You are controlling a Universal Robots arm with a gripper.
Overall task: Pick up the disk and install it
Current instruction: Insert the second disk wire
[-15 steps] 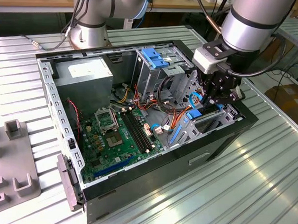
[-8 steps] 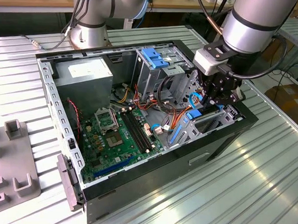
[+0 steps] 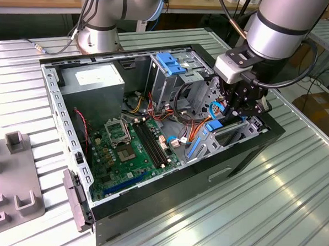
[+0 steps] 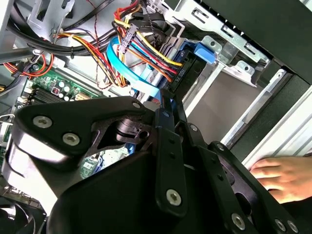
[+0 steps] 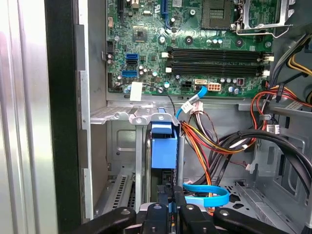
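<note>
Reaching down into case (image 3: 251, 155), jaws pinching disk (image 5: 164, 151) edge-on in bay.

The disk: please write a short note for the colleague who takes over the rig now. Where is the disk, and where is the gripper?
Gripper: down inside the computer case, right at the disk; open or shut cannot be told.
Disk: stands on edge in the metal bay slot beside the motherboard, with its blue frame showing.
Done: the disk is off the table and in the bay.
Left: full seating is not confirmed.
Caution: in the second wrist view a person's hand lies close to the case.
</note>
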